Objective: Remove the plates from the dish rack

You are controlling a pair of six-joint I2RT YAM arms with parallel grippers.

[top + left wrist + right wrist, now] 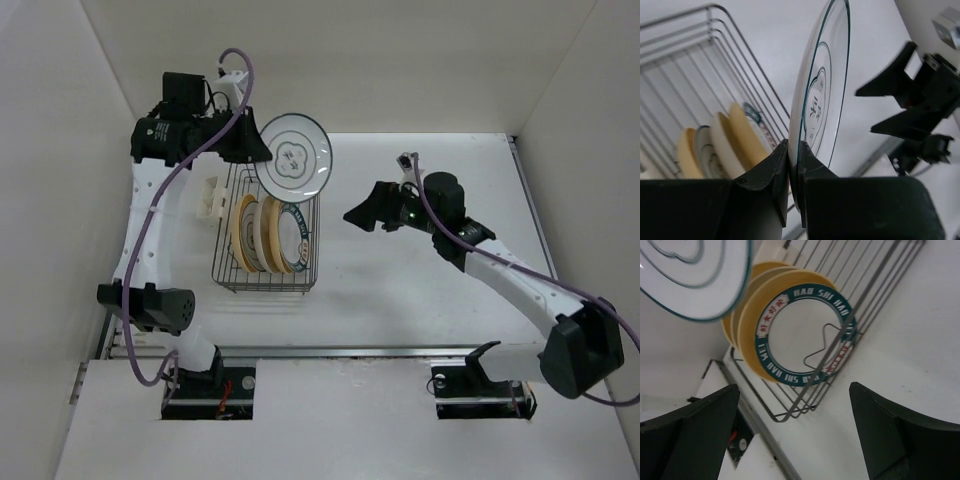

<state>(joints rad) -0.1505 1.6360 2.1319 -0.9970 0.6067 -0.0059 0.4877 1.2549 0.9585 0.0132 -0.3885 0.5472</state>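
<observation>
My left gripper [258, 150] is shut on the rim of a white plate with a thin teal rim and grey markings [294, 156] and holds it raised above the far end of the dark wire dish rack [266, 280]. In the left wrist view the plate [822, 85] stands edge-on between my fingers [775, 165]. Several plates stay upright in the rack: yellow-tan and cream ones [245, 232] and one with a dark teal lettered ring [800, 335]. My right gripper [362, 214] is open and empty, right of the rack, facing it.
A small cream plastic piece [209, 197] lies left of the rack. Light walls close in the table on the left, back and right. A metal rail [330, 350] runs along the near edge by the arm bases.
</observation>
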